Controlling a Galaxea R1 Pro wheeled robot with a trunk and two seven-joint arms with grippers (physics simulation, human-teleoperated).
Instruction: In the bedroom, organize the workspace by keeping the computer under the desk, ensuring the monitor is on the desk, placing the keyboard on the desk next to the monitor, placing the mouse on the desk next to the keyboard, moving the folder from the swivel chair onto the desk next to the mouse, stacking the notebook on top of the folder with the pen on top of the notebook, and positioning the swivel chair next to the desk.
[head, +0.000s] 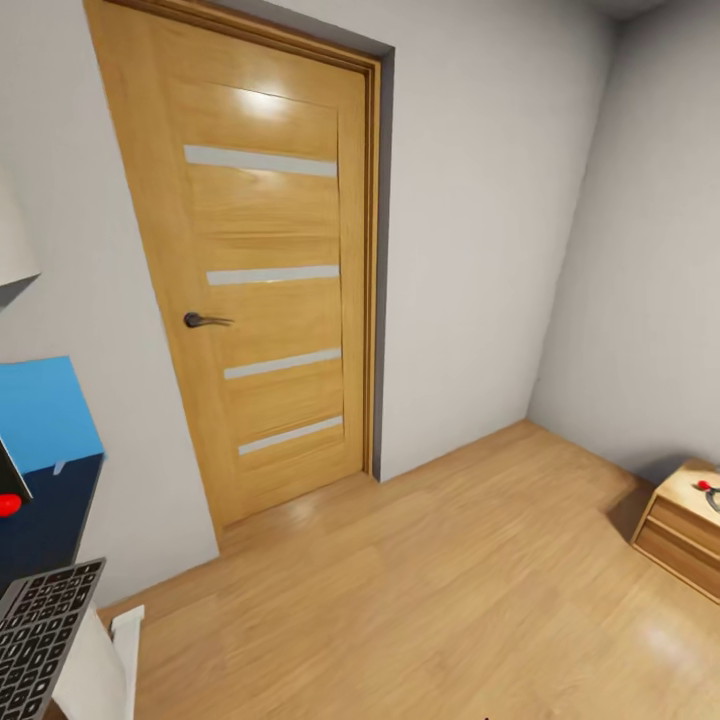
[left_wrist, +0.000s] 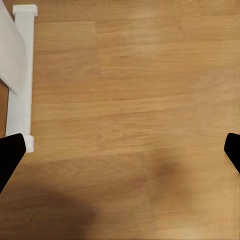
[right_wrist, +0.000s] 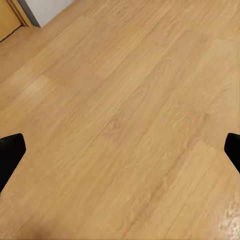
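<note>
Meanwhile, both claws, left (left_wrist: 120, 150) and right (right_wrist: 120, 150), gape over floor, the keyboard (head: 40, 635) well apart.

Left tool (left_wrist: 120, 152) and right tool (right_wrist: 120, 152) wide open, empty.

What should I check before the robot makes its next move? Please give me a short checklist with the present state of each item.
1. Left gripper open and empty: ok.
2. Right gripper open and empty: ok.
3. Keyboard on the desk: ok.
4. Blue panel on the desk: ok, upright at its far end.
5. Folder next to the mouse: cannot tell.
6. Wooden floor ahead free of obstacles: ok.
</note>
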